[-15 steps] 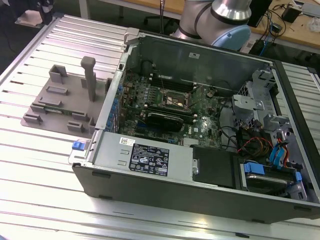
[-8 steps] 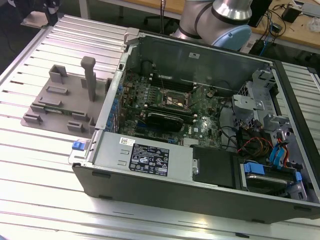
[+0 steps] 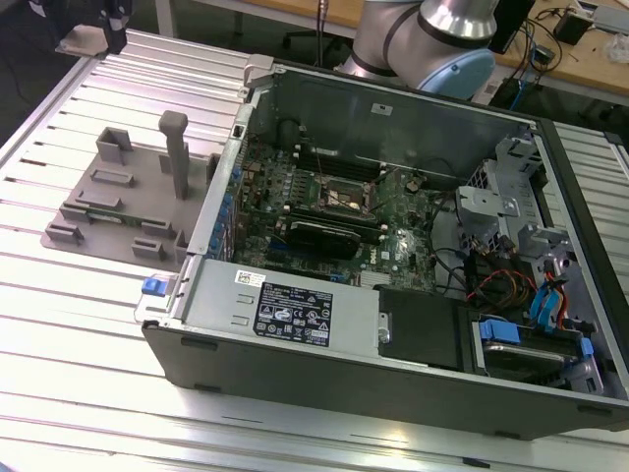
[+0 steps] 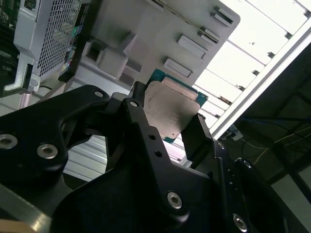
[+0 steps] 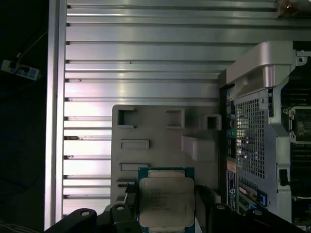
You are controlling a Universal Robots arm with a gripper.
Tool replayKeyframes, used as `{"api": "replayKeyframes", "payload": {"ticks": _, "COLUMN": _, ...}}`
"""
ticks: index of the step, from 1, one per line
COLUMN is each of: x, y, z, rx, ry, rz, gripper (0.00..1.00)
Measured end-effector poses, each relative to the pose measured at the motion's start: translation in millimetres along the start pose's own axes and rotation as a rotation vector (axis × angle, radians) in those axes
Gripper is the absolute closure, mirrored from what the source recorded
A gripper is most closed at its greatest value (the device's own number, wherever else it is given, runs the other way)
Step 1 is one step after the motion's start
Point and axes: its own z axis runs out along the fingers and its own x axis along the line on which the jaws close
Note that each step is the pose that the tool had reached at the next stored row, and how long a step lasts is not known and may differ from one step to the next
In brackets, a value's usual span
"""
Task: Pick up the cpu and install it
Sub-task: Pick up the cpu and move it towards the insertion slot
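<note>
Slatted metal table (image 5: 146, 48) carries grey fixture (image 5: 160, 141), with open computer case (image 3: 393, 246) just beside fixture. Gripper (image 4: 168, 107) pinches cpu (image 4: 171, 110) by two opposite edges, held above fixture.

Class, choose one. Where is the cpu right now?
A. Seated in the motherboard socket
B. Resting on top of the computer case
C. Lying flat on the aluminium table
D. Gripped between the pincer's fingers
D: in the first wrist view the cpu sits clamped between the two fingers of the pincer, with the grey fixture in the background behind it.
</note>
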Motion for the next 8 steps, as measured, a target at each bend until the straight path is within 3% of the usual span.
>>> {"api": "replayKeyframes", "payload": {"ticks": 4, "x": -6.8, "y": 0.0, "z": 0.1, "rx": 0.0, "ry": 0.0, "rz": 0.0, "gripper": 0.45}}
{"api": "replayKeyframes", "payload": {"ticks": 8, "x": -21.7, "y": 0.0, "z": 0.4, "rx": 0.0, "ry": 0.0, "rz": 0.0, "gripper": 0.45}}
